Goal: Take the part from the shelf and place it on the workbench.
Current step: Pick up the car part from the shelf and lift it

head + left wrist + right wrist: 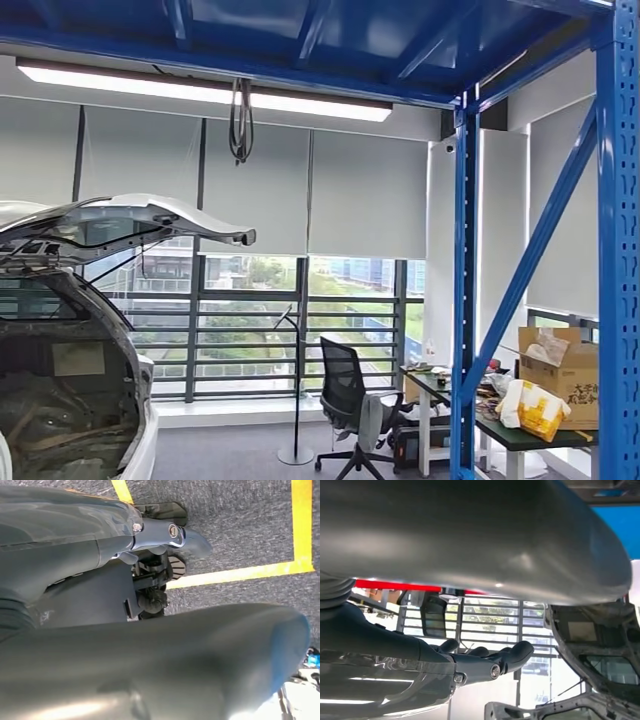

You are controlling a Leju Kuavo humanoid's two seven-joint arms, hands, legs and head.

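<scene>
I see my left hand (166, 535) and right hand (486, 662) extended flat, holding nothing; a perforated blue steel shelf upright (617, 250) stands at right.

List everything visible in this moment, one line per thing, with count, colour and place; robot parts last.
Car with raised tailgate: one, white/silver, left of head view, boot open.
Rack frame: one, blue, right side and overhead.
Ceiling light: one, white strip, under the blue deck.
Office chair: one, black, by the window.
Table: one, dark green top, beyond the rack.
Cardboard box: one, brown, on the table.
Floor lines: yellow, on grey carpet.
Left hand: one, dark grey, above the floor, apparently holding nothing.
Right hand: one, dark grey, fingers extended, holding nothing.
</scene>
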